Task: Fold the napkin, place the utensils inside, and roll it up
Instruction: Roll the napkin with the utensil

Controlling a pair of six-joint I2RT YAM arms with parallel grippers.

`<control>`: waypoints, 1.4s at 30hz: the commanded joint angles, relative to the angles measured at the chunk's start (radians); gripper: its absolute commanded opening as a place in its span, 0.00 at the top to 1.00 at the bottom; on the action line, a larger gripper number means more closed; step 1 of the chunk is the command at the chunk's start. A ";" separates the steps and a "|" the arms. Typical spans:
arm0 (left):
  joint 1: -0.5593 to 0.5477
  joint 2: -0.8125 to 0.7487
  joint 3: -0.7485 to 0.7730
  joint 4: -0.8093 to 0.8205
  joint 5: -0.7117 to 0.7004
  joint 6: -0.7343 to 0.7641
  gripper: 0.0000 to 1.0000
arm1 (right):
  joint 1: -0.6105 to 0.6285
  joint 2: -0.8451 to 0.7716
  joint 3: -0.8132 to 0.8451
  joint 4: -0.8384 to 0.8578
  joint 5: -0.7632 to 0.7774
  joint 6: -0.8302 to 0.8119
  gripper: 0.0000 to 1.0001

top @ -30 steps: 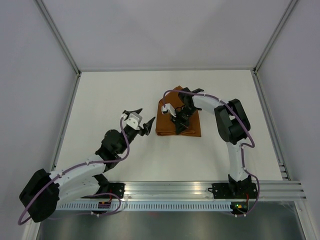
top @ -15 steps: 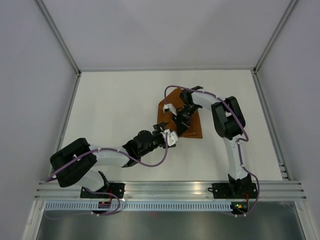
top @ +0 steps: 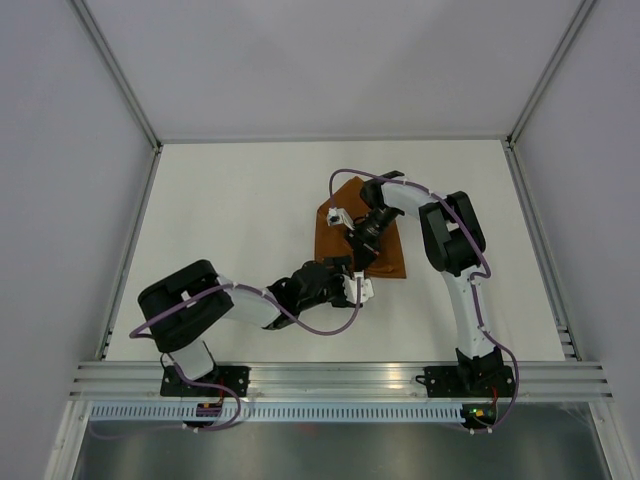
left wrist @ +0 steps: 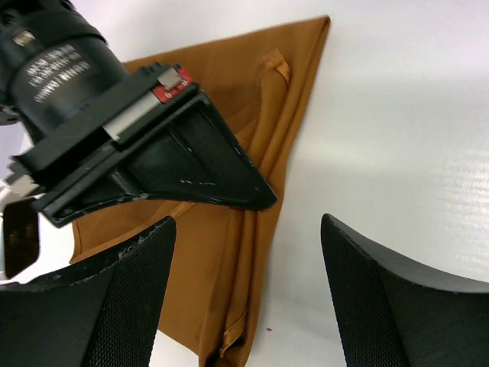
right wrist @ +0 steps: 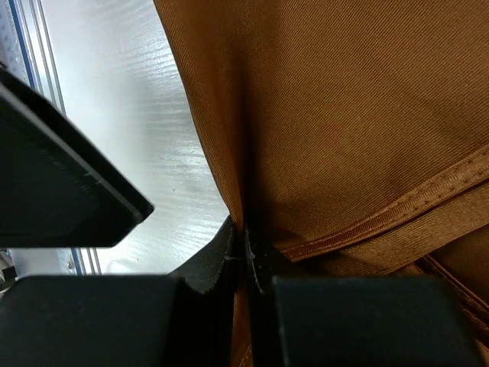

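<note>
The rust-orange napkin (top: pixel 389 257) lies folded on the white table, right of centre. My right gripper (top: pixel 362 243) reaches over it from behind, shut on a raised fold of the cloth (right wrist: pixel 244 229). The stitched hem (right wrist: pixel 397 206) runs just beside its jaws. My left gripper (top: pixel 357 280) sits low at the napkin's near edge. It is open, and its fingers straddle the near corner of the napkin (left wrist: pixel 229 306) without touching it. In the left wrist view the right gripper's black body (left wrist: pixel 153 157) hangs just ahead, above the cloth. The utensils are out of view.
Bare white table (top: pixel 230 200) stretches to the left and back of the napkin. Grey walls close in the table on three sides, and a metal rail (top: pixel 340 378) carrying both arm bases runs along the near edge.
My left arm has swung right from the table's left side to the napkin's near edge, its jaws opening wider. The right gripper stays pinched on the cloth, which has shifted slightly to the right.
</note>
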 commanded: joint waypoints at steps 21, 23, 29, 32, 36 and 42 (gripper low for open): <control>0.027 0.156 0.139 -0.187 0.024 0.147 0.36 | -0.025 0.055 0.004 -0.010 0.088 -0.093 0.89; 0.033 0.162 0.149 -0.204 0.027 0.147 0.38 | -0.026 0.054 0.004 -0.015 0.086 -0.098 0.89; 0.050 0.170 0.198 -0.300 0.066 0.136 0.46 | -0.031 0.057 0.007 -0.027 0.086 -0.107 0.89; 0.048 0.177 0.218 -0.343 0.071 0.135 0.51 | -0.032 0.060 0.007 -0.030 0.084 -0.110 0.89; 0.045 0.180 0.235 -0.372 0.077 0.132 0.60 | -0.031 0.060 0.004 -0.033 0.084 -0.113 0.89; 0.041 0.191 0.263 -0.427 0.079 0.119 0.80 | -0.032 0.040 -0.004 -0.030 0.078 -0.112 0.88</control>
